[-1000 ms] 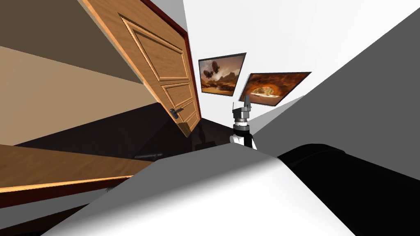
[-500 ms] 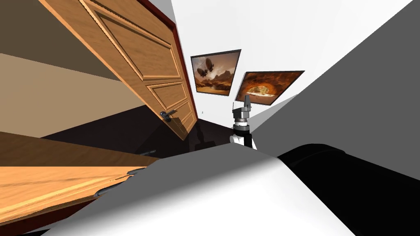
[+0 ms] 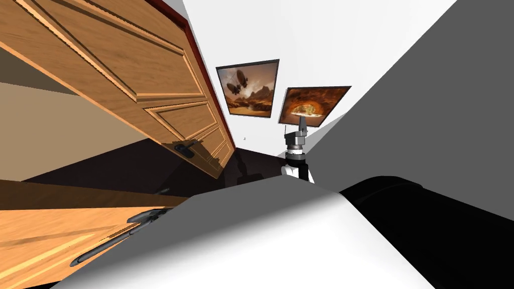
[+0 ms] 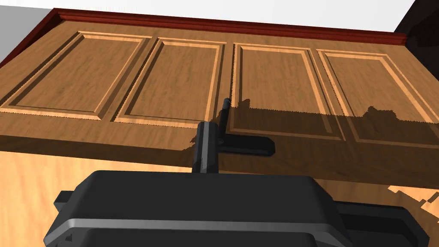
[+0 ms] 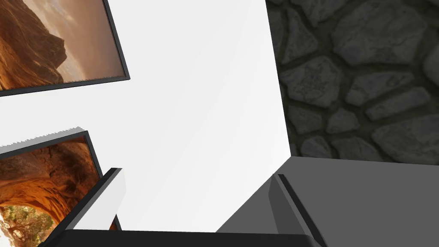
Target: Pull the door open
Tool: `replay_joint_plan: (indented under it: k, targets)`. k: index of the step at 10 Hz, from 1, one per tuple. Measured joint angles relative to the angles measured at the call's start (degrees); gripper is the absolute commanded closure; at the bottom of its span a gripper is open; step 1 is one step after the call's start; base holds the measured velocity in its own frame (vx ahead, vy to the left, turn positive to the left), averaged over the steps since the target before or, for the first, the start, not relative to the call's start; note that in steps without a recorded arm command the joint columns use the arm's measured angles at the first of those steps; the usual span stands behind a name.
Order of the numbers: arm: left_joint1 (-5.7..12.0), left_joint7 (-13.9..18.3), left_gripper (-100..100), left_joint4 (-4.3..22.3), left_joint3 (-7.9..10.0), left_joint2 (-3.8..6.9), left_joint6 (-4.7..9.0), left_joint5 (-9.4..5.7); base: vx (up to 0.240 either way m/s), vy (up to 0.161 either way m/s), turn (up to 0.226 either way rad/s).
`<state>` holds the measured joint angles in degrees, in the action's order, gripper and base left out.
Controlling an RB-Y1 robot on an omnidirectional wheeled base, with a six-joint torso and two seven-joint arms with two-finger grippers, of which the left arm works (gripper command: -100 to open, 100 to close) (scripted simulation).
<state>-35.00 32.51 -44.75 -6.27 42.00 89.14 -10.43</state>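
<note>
Left gripper (image 4: 207, 128): jaws pressed close together, pinching the dark door handle (image 4: 248, 146), whose lever projects sideways from between them. The handle lies at the centre of the left wrist view, on the line where a pale wooden face (image 4: 85, 171) meets a four-panel door (image 4: 180, 77). It cannot be told which of the two carries the handle. A dark red frame (image 4: 231, 26) runs along the far edge of the door, and a shadow covers its right-hand panels.

Right gripper (image 5: 197, 206): jaws spread wide, holding nothing. In the head view the right arm (image 3: 296, 150) stands raised at centre frame.

Head view, room:
- Upper left: a panelled wooden leaf (image 3: 125, 65) with a lever (image 3: 183, 149).
- Lower left: a wooden plane (image 3: 45, 236).
- Centre: a dark floor (image 3: 125, 165).
- Upper centre: a white wall (image 3: 311, 40) with two framed pictures (image 3: 248, 88).
- Right: a grey surface (image 3: 426, 100).
</note>
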Motion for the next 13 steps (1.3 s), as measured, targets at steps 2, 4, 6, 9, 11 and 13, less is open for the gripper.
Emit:
replay_joint_plan:
  k: [2,4,6,9,11,13]
  targets:
    - [-1.39,0.3,-100,-0.1,1.26,-0.27,-1.28,-1.61,-0.044,0.012,0.219]
    - [-1.38,1.7,-100,3.7,2.6,-0.37,-1.08,-3.43,-0.058,0.018,0.249]
    - [-3.0,2.3,-100,5.2,4.21,-1.09,-1.77,-5.52,-0.052,-0.002,0.175]
    - [-4.94,3.1,-100,5.1,6.14,-1.06,-3.9,-7.96,-0.018,-0.006,0.125]
    - [-4.57,3.3,-100,5.3,6.36,-1.05,-4.53,-8.15,0.179,0.002,-0.083]
    - [-3.81,3.6,-100,5.5,6.76,-0.85,-5.66,-8.43,0.236,0.019,-0.093]
